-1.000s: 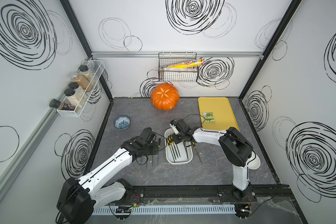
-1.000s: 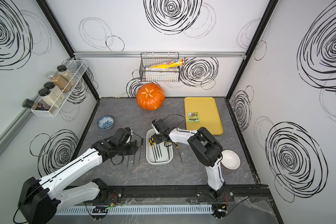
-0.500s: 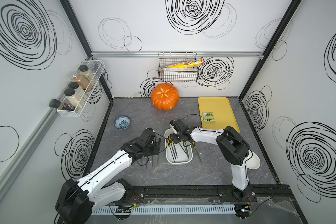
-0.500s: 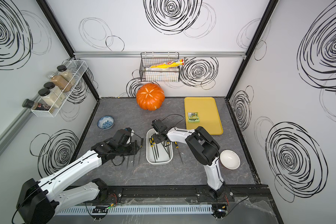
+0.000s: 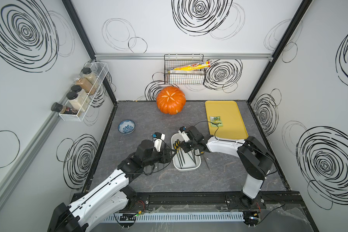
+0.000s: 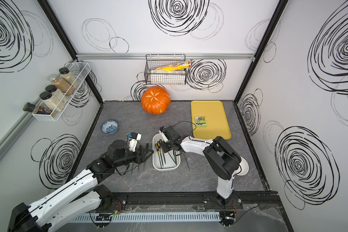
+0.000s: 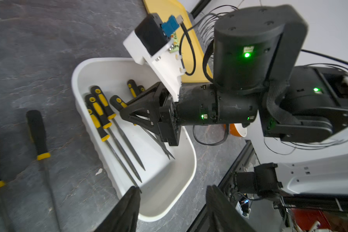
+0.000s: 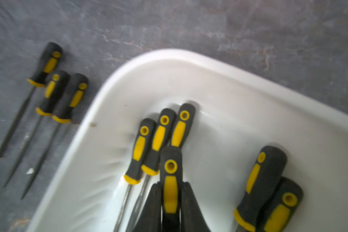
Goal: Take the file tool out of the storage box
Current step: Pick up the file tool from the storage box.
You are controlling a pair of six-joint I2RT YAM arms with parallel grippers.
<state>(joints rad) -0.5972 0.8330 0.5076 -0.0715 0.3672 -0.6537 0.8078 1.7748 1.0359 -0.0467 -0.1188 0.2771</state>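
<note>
The white storage box (image 5: pixel 186 167) (image 6: pixel 166 168) (image 7: pixel 76 80) (image 8: pixel 169 56) stands mid-table with several black-and-yellow file tools in it. My right gripper (image 8: pixel 170 192) (image 5: pixel 182 147) (image 6: pixel 163 146) is down inside the box, shut on the handle of one file tool (image 8: pixel 170 166), whose end overlaps three handles lying side by side. My left gripper (image 7: pixel 172 189) (image 5: pixel 172 154) (image 6: pixel 149 153) is open at the box's left rim, with nothing between its fingers. Three files (image 8: pixel 52 90) lie on the table left of the box. One file (image 5: pixel 206 162) lies to its right.
An orange pumpkin (image 5: pixel 170 102) sits at the back. A yellow tray (image 5: pixel 225 112) with a snack packet (image 5: pixel 216 121) lies back right. A blue bowl (image 5: pixel 126 126) is at the left. A white bowl (image 6: pixel 243 166) peeks out behind the right arm.
My left gripper's jaws have spread wider and the arm has edged towards the box. The right gripper has closed a little on the file handle inside the box.
</note>
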